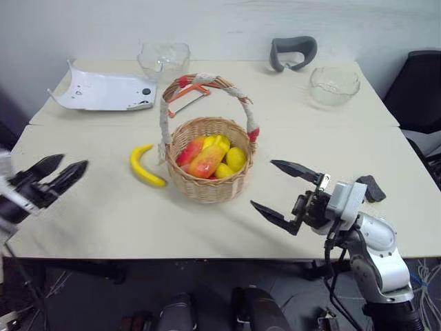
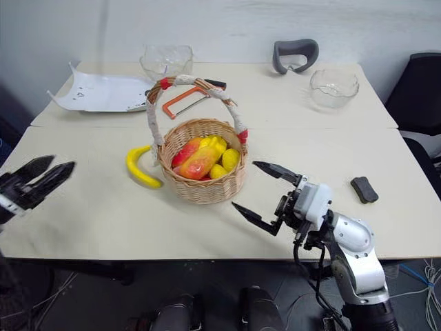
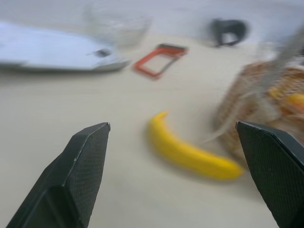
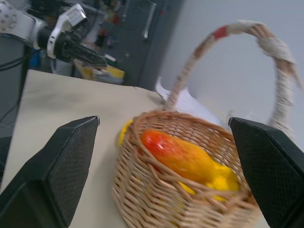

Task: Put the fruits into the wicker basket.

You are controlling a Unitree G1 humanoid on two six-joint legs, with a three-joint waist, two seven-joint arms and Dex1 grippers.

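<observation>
I see the mango (image 1: 205,160) lying inside the wicker basket (image 1: 207,185) w/ other yellow fruit, mid surface (image 1: 103,214). Banana (image 1: 146,167) lies on the surface just beside the basket's left side. My left pincer (image 1: 60,172) is spread wide, empty, well left of the banana. Right pincer (image 1: 282,192) is also wide open, empty, near the basket's right.

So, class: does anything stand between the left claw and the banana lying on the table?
Nothing visible. Bare table lies between the open left claw and the banana, which rests just beside the basket.
</observation>
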